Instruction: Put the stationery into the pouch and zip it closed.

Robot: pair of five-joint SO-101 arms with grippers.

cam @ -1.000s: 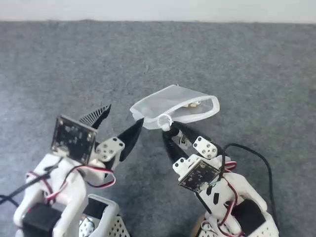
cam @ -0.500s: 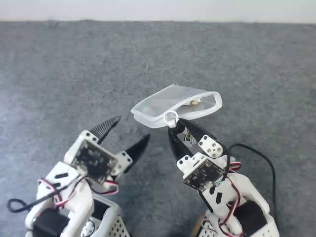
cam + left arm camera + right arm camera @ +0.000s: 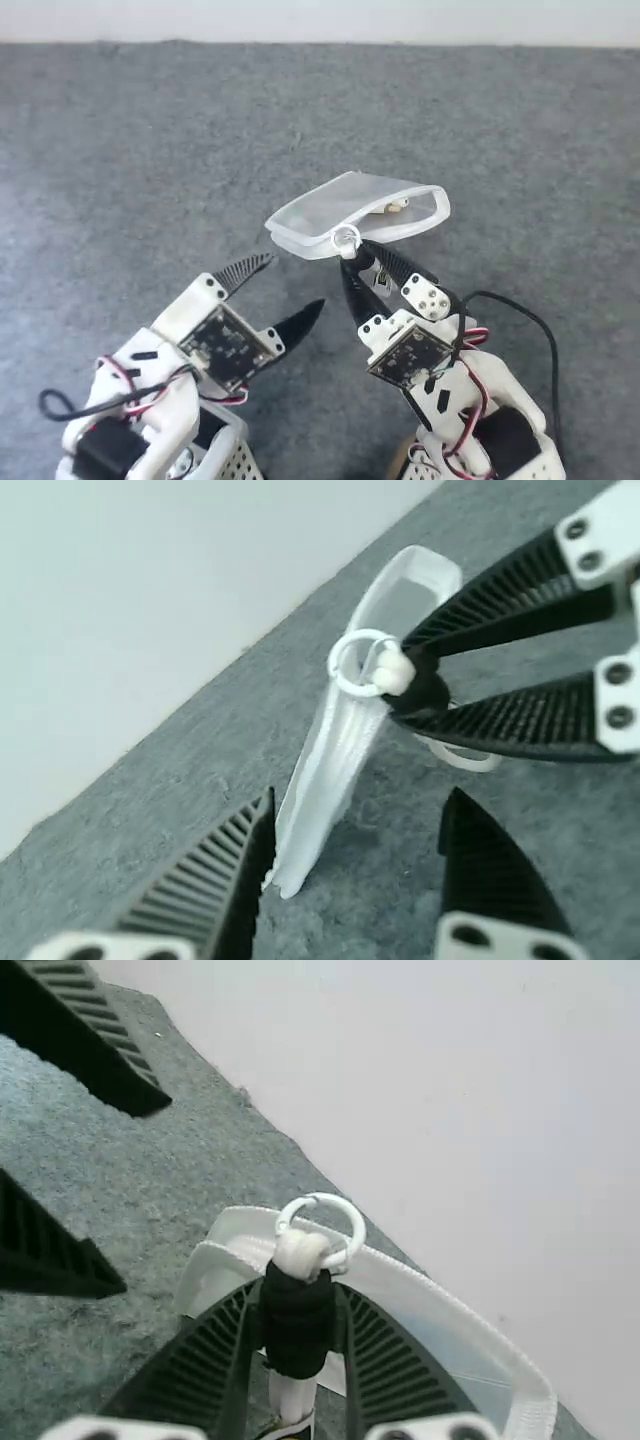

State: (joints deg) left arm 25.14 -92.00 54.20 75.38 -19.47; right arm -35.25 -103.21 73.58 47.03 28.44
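Note:
The translucent white pouch (image 3: 340, 205) hangs from my right gripper above the grey carpet, its mouth partly open toward the right. A small cream item (image 3: 392, 208) shows inside it. My right gripper (image 3: 352, 256) is shut on the zipper pull (image 3: 297, 1310), a black tab topped by a white ring (image 3: 322, 1225). The left gripper (image 3: 290, 283) hangs open, nearer than the pouch's left end and apart from it, nothing between its fingers. In the left wrist view the pouch (image 3: 335, 750) stands edge-on beyond my open left gripper (image 3: 360, 810), with the ring (image 3: 360, 665) pinched by the right gripper's fingers (image 3: 500, 590).
Grey carpet (image 3: 150, 150) covers the table up to a white wall (image 3: 320, 18) at the back. A black cable (image 3: 530, 322) loops beside the right arm's base. The left gripper's dark fingers (image 3: 80, 1030) show in the right wrist view.
The left arm has moved lower and turned its gripper, still open. The pouch shifted slightly right with the right gripper's pull, then held still.

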